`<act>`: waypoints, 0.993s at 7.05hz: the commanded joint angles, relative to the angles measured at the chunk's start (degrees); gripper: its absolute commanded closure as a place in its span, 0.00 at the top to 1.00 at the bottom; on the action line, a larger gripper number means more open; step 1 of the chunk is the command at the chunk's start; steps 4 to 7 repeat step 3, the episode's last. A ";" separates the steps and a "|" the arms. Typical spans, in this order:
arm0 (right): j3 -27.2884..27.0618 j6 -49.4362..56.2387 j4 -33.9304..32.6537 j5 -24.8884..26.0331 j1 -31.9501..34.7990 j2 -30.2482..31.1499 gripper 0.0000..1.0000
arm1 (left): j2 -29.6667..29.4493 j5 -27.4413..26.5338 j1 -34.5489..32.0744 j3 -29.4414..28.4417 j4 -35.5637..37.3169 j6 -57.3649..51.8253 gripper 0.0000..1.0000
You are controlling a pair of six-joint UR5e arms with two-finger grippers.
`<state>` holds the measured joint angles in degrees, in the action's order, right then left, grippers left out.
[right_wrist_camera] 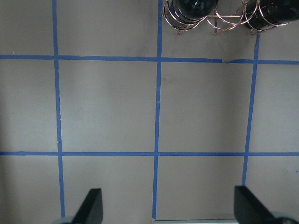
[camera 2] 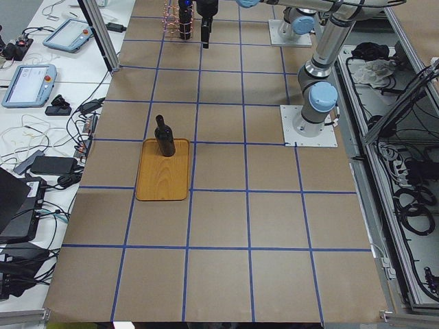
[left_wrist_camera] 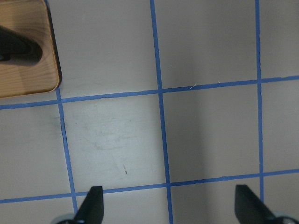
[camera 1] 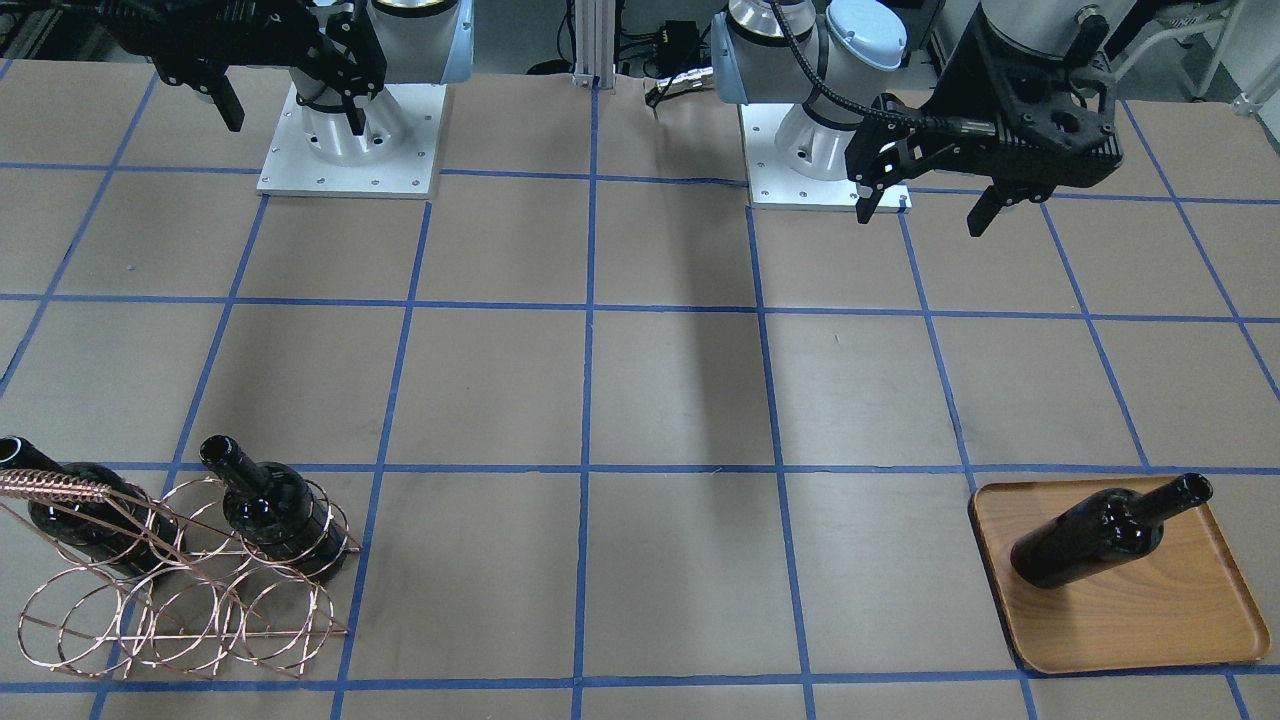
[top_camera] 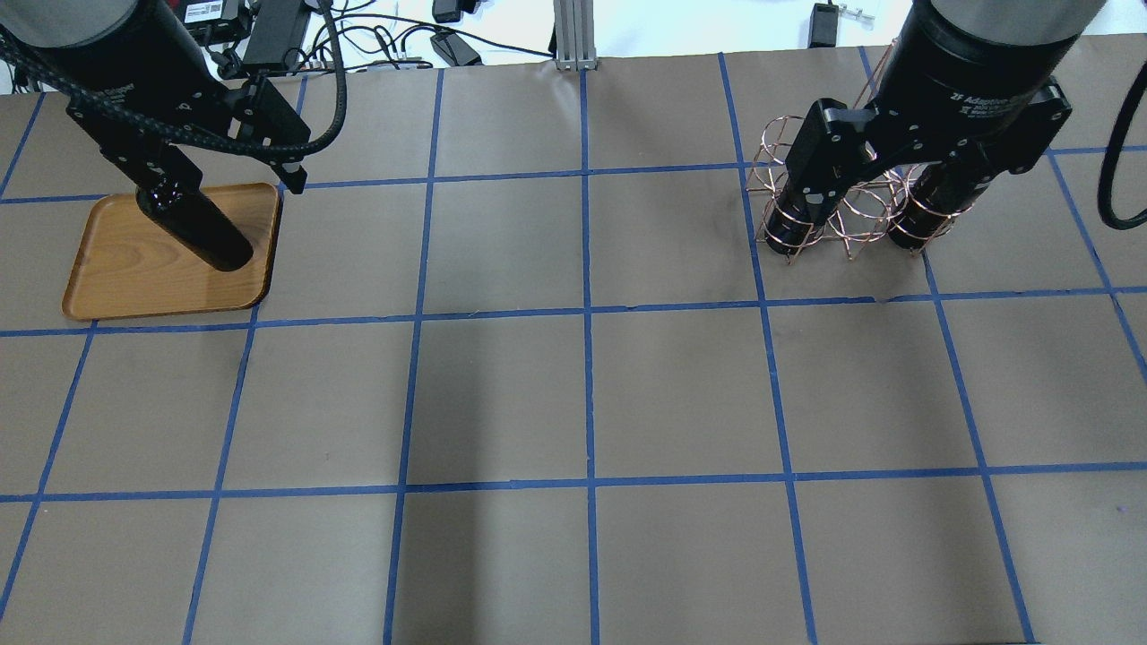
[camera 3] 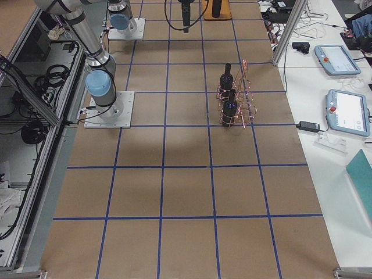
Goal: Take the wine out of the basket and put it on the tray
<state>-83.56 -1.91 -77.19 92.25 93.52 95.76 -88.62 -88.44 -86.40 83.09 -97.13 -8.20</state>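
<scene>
While upright on tray [camera 1: 1130, 620], wine [camera 1: 1100, 535] unobstructed.

A robotics lab. 2 robot arms [camera 2: 322, 62] are bolted to a brown tabletop [camera 2: 226, 219] gridded with blue tape. Benches alongside hold teach pendants [camera 3: 347, 110], a laptop [camera 2: 14, 205] and loose cables [camera 2: 68, 137].

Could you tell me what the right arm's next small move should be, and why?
Probably lower the right gripper toward the nearer bottle's neck in the basket. One bottle already stands on the tray, two remain in the basket, and both grippers are open and empty, with the left gripper raised away from the tray.
</scene>
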 commanded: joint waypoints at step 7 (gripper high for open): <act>-0.02 -0.20 -0.33 -0.23 0.00 -1.45 1.00 | 0.55 -0.15 0.00 0.41 0.01 0.03 1.00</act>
